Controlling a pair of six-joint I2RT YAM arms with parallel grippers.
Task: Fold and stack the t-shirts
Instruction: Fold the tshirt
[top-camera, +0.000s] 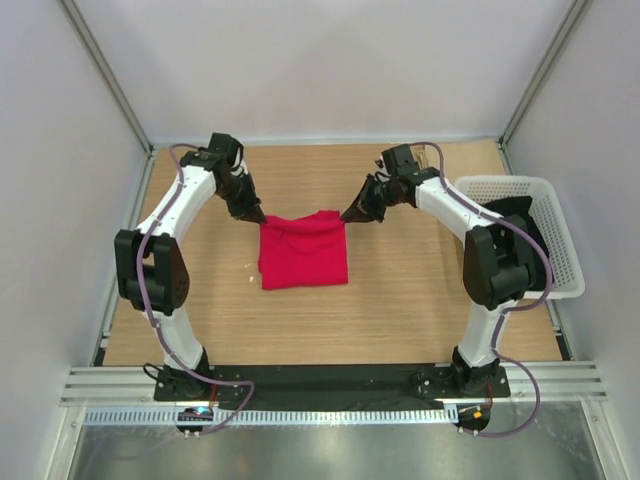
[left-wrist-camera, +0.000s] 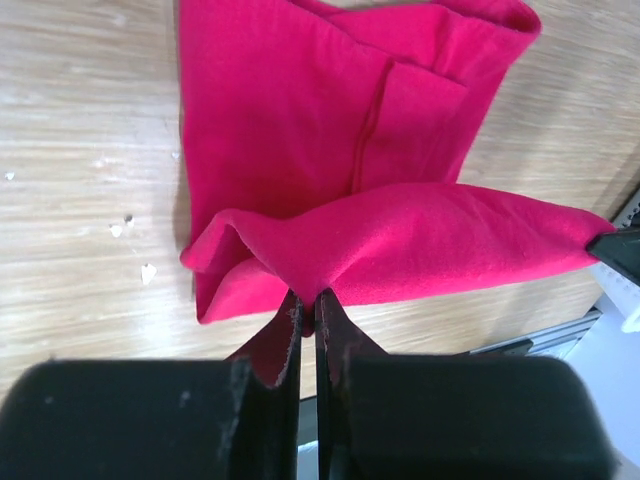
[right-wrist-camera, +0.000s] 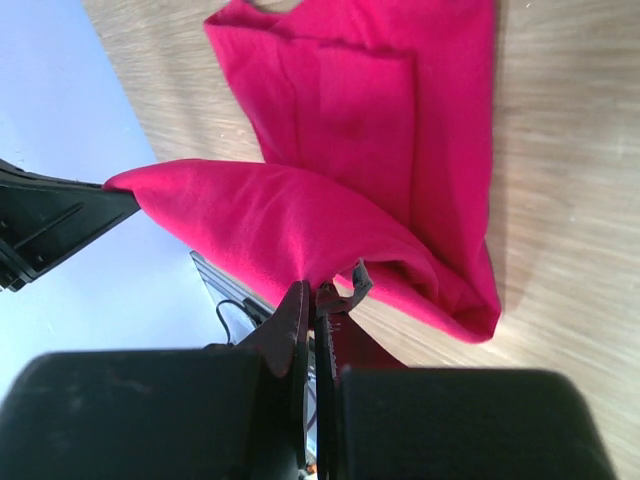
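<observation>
1. At the near edge of the cloth, the left gripper (top-camera: 255, 215) (left-wrist-camera: 308, 300) has its fingers pressed together on a pinch of red fabric. The left wrist view shows the cloth gathered into a small peak right at the fingertips.
2. The right gripper (top-camera: 350, 213) (right-wrist-camera: 312, 290) is likewise clamped on the opposite near corner, with a fold of the same fabric caught between its tips.
3. Between the two pinches, the held edge of the crimson t-shirt (top-camera: 303, 255) (left-wrist-camera: 300, 120) (right-wrist-camera: 380, 100) hangs as a raised, slightly sagging band running left to right, lifted clear of the layers beneath.
4. The rest of the shirt lies flat on the wooden table (top-camera: 400, 310) as a roughly square, already doubled panel. It spreads from the grippers away from the arm bases, about midway between the two arms.
5. The relation that matters is that the cloth's free body lies on the far side of both grippers, and the gripped edge runs across that direction. I judge that the next fold calls for both arms to carry this edge together away from the bases. Neither arm is nearer, since each holds its own corner.
6. To the right, well apart from the shirt, stands the white lattice basket (top-camera: 515, 181), partly hidden behind the right arm.
</observation>
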